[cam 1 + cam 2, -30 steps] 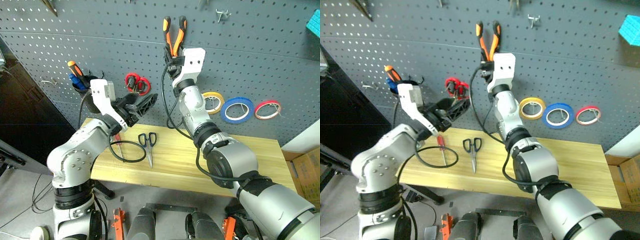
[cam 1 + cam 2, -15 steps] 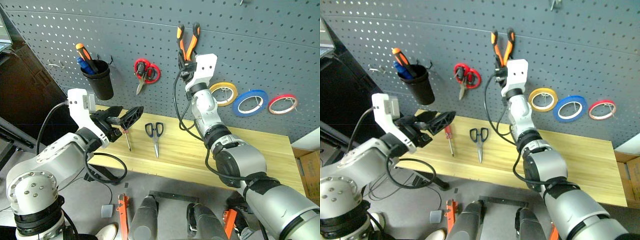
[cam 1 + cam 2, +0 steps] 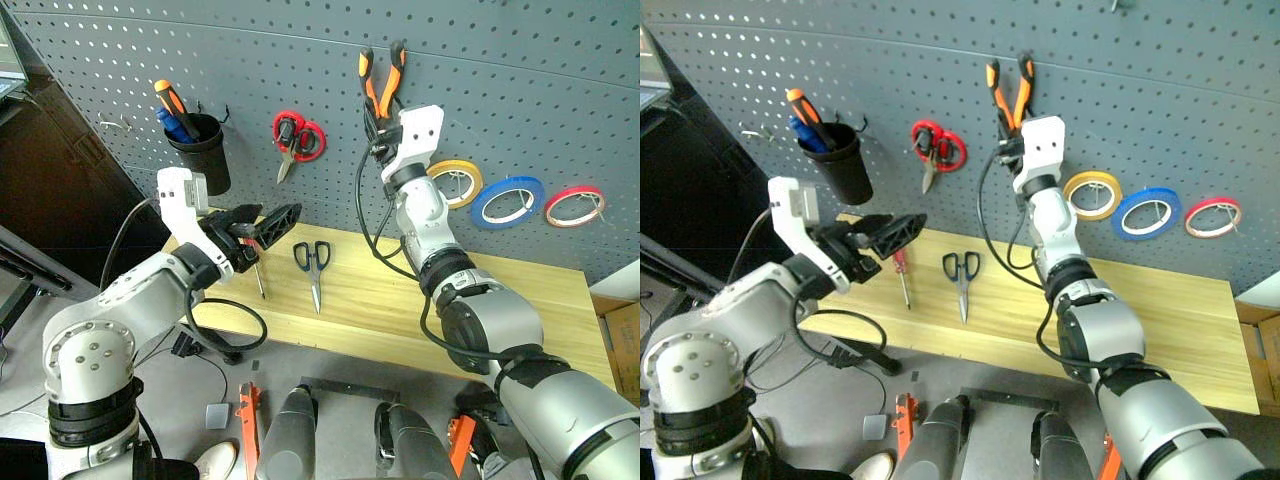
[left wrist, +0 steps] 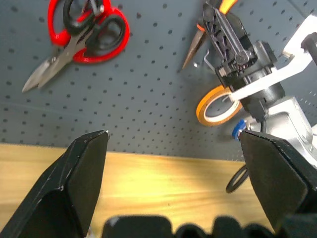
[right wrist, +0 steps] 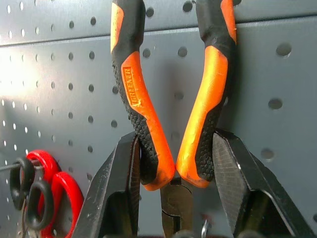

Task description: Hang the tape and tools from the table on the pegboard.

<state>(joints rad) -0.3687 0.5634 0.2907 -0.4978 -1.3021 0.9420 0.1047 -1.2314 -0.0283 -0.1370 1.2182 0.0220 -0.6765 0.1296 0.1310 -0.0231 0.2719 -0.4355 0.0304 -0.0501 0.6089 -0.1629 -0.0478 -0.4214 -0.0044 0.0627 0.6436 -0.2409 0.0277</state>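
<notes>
My right gripper [image 3: 378, 128] is raised against the dark grey pegboard [image 3: 560, 90] and shut on the orange-and-black pliers [image 5: 141, 99], handles pointing up; its fingers [image 5: 116, 188] clamp the lower handles. The left gripper [image 3: 262, 222] hangs open and empty over the left part of the pale wood table [image 3: 400, 310]. Just beyond it on the table lies the red-handled screwdriver [image 3: 902, 272], and the dark blue-handled scissors [image 3: 314, 265] lie to its right. The blue tape [image 3: 508, 200] hangs on the pegboard right of my right arm.
A yellow roll [image 3: 455, 183] and a red-pink roll [image 3: 575, 205] hang on either side of the blue tape. Red-handled scissors [image 3: 296, 140] and a black cup [image 3: 205, 160] holding an orange-and-black screwdriver hang at the board's left. A black cable loops off the table's front-left edge.
The camera view has shifted. My right gripper, still holding the pliers at the board, has moved slightly right. The left gripper stays open over the table's left end.
</notes>
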